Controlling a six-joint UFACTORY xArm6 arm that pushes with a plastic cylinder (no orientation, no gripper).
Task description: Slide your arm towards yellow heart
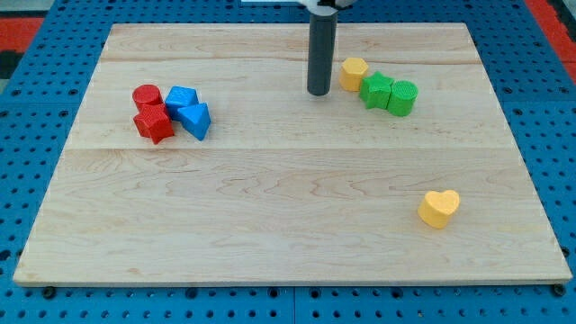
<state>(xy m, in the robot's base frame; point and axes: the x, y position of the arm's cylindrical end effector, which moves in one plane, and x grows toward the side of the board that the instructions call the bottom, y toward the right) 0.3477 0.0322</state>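
The yellow heart [439, 208] lies on the wooden board at the view's lower right. My tip [319, 92] rests on the board near the view's top centre, far up and to the left of the heart. A yellow block of hexagonal shape [354, 73] sits just right of the tip, a small gap between them.
Two green blocks [376, 90] [402, 97] touch each other right of the upper yellow block. At the view's left a red cylinder [147, 95], a red star-like block [154, 123], a blue block [181, 98] and a blue triangle-like block [194, 119] cluster together. The wooden board [288, 234] lies on a blue pegboard.
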